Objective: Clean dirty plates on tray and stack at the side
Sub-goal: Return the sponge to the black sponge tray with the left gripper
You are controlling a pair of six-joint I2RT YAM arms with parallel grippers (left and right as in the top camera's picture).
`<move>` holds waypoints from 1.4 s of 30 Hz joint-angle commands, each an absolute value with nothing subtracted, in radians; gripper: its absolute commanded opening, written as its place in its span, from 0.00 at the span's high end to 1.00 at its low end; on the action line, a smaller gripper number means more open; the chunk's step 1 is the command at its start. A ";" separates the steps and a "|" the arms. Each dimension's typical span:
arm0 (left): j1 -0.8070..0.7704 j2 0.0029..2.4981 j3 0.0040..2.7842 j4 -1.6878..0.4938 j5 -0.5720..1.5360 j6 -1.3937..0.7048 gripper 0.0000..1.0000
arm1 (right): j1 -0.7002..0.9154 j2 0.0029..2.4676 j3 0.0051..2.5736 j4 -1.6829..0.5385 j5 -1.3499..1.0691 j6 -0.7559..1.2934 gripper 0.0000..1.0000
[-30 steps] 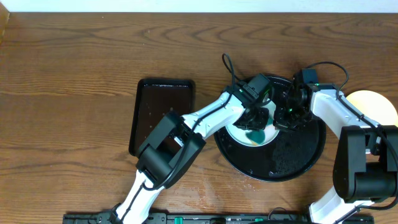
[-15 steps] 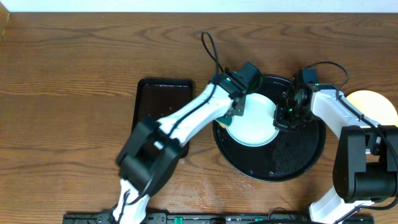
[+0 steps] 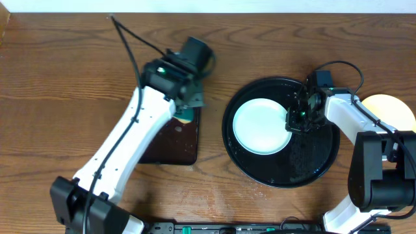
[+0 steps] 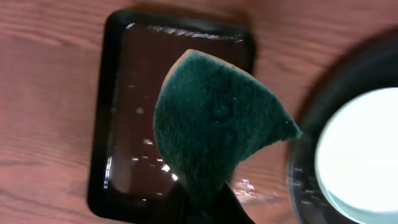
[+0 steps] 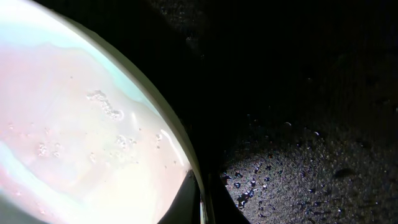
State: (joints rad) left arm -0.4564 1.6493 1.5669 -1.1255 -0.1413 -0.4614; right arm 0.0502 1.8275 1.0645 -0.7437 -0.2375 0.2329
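Observation:
A pale mint-white plate (image 3: pixel 261 125) lies on the round black tray (image 3: pixel 312 166); it looks wiped, with no red smear. My right gripper (image 3: pixel 292 121) is shut on the plate's right rim; the right wrist view shows the rim (image 5: pixel 186 155) pinched between the fingers (image 5: pixel 202 205). My left gripper (image 3: pixel 187 107) is shut on a dark green sponge (image 4: pixel 217 130) and holds it above the rectangular black tray (image 4: pixel 124 81). A pale yellow plate (image 3: pixel 390 107) lies on the tabletop at the right, partly hidden by the right arm. No other plate shows.
The rectangular black tray (image 3: pixel 170 146) is wet and sits left of the round tray. The round tray's floor (image 5: pixel 311 155) is beaded with water drops. Brown wood tabletop (image 3: pixel 65 84) stretches to the left and back.
My left arm has lifted the sponge off the plate and swung left, from the round tray to above the rectangular tray. The plate now shows whole. The right gripper has kept its hold.

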 commanded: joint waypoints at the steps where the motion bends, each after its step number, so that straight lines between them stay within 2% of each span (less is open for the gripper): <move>1: -0.381 1.666 1.426 -1.077 -0.043 -0.358 0.93 | 0.054 1.778 1.055 -0.751 -0.216 0.220 0.99; 5: -0.294 1.666 1.272 -0.965 0.013 -0.350 0.91 | 0.069 1.651 1.055 -0.788 -0.155 0.220 0.99; 7: -0.258 1.666 1.225 -0.922 0.059 -0.351 0.86 | 0.093 1.583 1.055 -0.803 -0.079 0.223 0.99; 9: -0.227 1.666 1.200 -0.898 0.120 -0.351 0.83 | 0.131 1.509 1.055 -0.824 0.038 0.252 0.99; 11: -0.204 1.666 1.200 -0.894 0.149 -0.348 0.75 | 0.178 1.441 1.055 -0.843 0.171 0.303 0.99; 22: -0.192 1.539 1.207 -0.932 0.150 -0.348 0.59 | 0.507 1.244 1.055 -0.860 0.801 0.317 0.99; 27: -0.192 1.383 1.207 -0.964 0.150 -0.348 0.44 | 0.665 1.243 1.055 -0.869 0.974 0.264 0.99; 31: -0.192 1.296 1.206 -0.968 0.149 -0.348 0.38 | 0.771 1.243 1.055 -0.878 1.074 0.245 0.99; 32: -0.192 1.284 1.206 -0.967 0.149 -0.348 0.35 | 0.788 1.243 1.055 -0.880 1.093 0.245 0.99; 34: -0.192 1.267 1.206 -0.967 0.150 -0.349 0.20 | 0.841 1.243 1.055 -0.892 1.155 0.245 0.99; 42: -0.192 1.274 1.206 -0.941 0.149 -0.420 0.18 | 0.986 1.243 1.055 -0.931 1.320 0.219 0.99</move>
